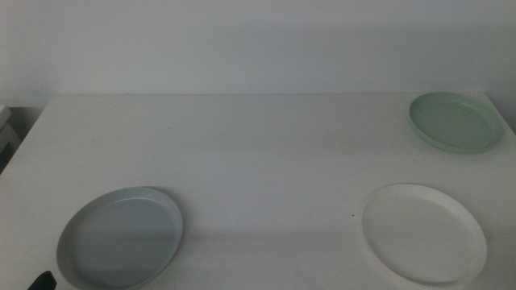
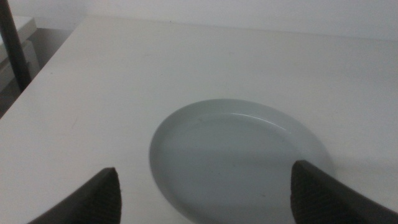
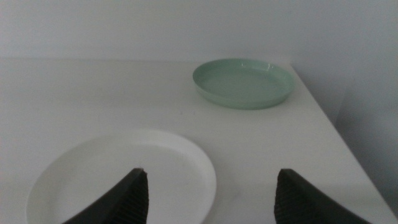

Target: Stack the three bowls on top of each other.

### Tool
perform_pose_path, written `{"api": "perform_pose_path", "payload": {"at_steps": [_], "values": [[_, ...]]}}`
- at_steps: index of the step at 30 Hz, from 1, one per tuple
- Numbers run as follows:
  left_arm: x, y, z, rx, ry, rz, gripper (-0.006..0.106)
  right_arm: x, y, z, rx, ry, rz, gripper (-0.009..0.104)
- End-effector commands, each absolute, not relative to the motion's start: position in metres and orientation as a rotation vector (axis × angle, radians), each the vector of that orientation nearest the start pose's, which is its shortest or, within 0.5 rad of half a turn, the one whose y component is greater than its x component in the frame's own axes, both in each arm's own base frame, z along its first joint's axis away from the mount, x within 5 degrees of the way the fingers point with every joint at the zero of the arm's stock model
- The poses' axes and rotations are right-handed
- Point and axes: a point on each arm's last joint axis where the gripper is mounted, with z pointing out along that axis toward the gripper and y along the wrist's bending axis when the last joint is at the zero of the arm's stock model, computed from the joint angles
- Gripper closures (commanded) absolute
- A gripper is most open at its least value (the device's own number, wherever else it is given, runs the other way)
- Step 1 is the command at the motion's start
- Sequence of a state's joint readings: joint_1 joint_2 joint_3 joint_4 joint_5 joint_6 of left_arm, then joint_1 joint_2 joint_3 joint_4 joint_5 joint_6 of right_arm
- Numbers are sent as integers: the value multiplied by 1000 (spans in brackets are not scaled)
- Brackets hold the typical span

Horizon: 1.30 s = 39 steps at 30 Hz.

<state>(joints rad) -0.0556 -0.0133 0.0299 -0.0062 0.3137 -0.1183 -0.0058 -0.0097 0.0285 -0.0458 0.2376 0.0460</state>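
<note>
Nothing is stacked yet: the three bowls lie well apart on the white table (image 1: pixel 242 153). In the middle view the grey-blue bowl (image 1: pixel 121 236) sits at the lower left of the frame, the white bowl (image 1: pixel 423 232) at the lower right, and the mint green bowl (image 1: pixel 455 122) at the upper right near the table's far corner.

The left gripper (image 2: pixel 205 193) hangs with its jaws spread wide and grasping nothing, the grey-blue bowl just beyond and between them. The right gripper (image 3: pixel 208 193) is likewise released and empty, short of the white bowl, with the green bowl further off.

I would judge the opening step to be a first pickup. These rims are low, so a jaw should come down over one edge, pinch inside and outside the rim, and lift level.

I can read no brand, label or writing on anything.
</note>
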Motion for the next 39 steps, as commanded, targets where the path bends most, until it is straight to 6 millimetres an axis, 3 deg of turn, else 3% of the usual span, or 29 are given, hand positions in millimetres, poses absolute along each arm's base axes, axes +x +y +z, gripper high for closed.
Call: {"api": "perform_pose_path", "payload": {"at_steps": [1, 6, 12, 16, 24, 28, 33, 39], "values": [[55, -3, 181, -76, 1733, -152, 10, 53, -1, 201, 1, 1650, -23, 41], [55, -3, 181, -76, 1733, -152, 10, 49, -2, 232, 9, 1758, -29, 41], [55, -3, 181, -76, 1733, -152, 10, 61, -3, 270, 3, 1785, -43, 41], [55, -3, 181, -76, 1733, -152, 10, 77, -2, 290, 14, 1837, -23, 41], [55, -3, 181, -76, 1733, -152, 10, 122, 2, 318, 68, 2228, 67, 41], [55, -3, 181, -76, 1733, -152, 10, 147, 6, 334, 101, 2322, 142, 41], [55, -3, 181, -76, 1733, -152, 10, 183, 9, 335, 128, 2390, 196, 41], [55, -3, 181, -76, 1733, -152, 10, 220, 11, 303, 170, 2559, 231, 41]]}}
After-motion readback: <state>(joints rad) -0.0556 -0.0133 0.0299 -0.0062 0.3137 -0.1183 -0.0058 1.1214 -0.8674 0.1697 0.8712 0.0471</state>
